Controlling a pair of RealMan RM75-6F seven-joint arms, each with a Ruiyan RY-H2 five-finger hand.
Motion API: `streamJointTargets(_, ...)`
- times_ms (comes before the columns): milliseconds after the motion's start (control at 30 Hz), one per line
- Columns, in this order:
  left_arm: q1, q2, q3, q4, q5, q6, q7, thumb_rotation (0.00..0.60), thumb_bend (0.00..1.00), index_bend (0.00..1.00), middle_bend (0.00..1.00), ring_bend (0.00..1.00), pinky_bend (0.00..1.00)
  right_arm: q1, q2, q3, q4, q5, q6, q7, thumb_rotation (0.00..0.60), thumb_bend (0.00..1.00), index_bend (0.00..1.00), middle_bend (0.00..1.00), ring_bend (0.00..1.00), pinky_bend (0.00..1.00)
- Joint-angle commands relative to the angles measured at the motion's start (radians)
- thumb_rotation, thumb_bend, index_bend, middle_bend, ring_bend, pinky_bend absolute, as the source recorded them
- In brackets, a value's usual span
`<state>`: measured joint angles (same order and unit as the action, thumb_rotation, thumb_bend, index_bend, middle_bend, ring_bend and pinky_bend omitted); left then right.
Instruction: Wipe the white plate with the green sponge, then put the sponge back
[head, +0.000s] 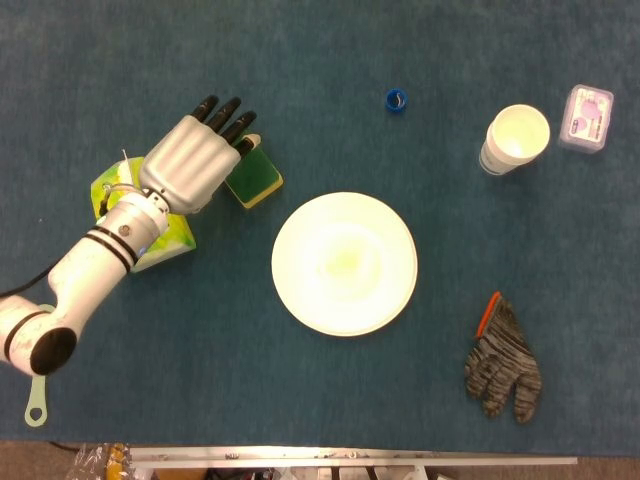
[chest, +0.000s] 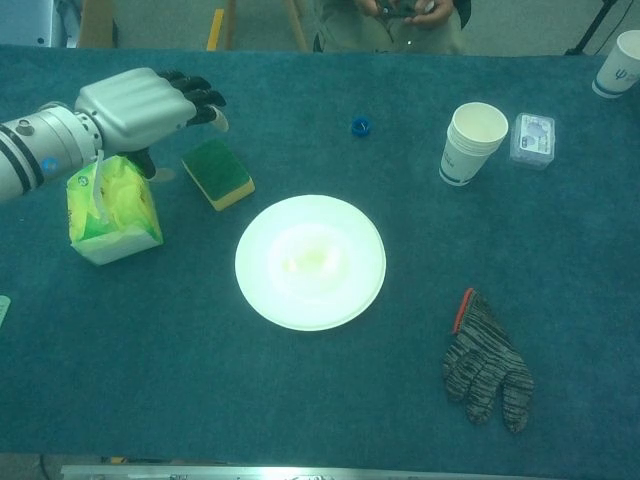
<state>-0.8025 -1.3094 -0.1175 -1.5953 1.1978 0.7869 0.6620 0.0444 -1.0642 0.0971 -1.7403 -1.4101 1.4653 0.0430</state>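
Right now the left hand (head: 192, 163) hovers over the far-left part of the green sponge (head: 252, 173), fingers spread and holding nothing; the chest view shows it above the sponge rather than pressed on it. The sponge lies flat on the bench (head: 300, 60), just left of and beyond the white plate (head: 345, 263), not touching it.

Judging from this, the main risk is the tissue pack (head: 150, 245) directly under the wrist: a descent that drifts back could knock or crush it. A closing grasp that catches only the sponge's edge could also flip it or shove it toward the plate instead of lifting it.

From above, the head view hides much of the sponge beneath the hand, so contact cannot be read there. Looking from the front, the chest view shows the whole sponge (chest: 217, 172), its yellow underside, and the gap between hand (chest: 140, 100) and sponge. Neither view shows the right hand.
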Motion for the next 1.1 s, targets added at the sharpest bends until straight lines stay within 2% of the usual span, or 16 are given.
streamJointTargets(33,-0.022,-0.025,0.010,0.037,-0.013,-0.014,0.007,0.600,0.22,0.18,0.08,0.00,0.08,0.000,0.001,0.000,-0.001,0.001,0.001,0.000,0.600,0.20,0.00,0.02,0.00,0.21)
streamJointTargets(600,-0.099,-0.128,0.053,0.217,-0.007,-0.057,0.006,0.600,0.22,0.19,0.07,0.00,0.08,0.001,-0.001,0.006,0.014,0.019,-0.007,0.011,0.600,0.20,0.00,0.02,0.00,0.21)
streamJointTargets(1100,-0.129,-0.211,0.092,0.360,0.035,-0.087,-0.031,0.600,0.21,0.24,0.08,0.00,0.08,-0.002,-0.003,0.008,0.018,0.028,-0.006,0.012,0.600,0.20,0.00,0.02,0.00,0.21)
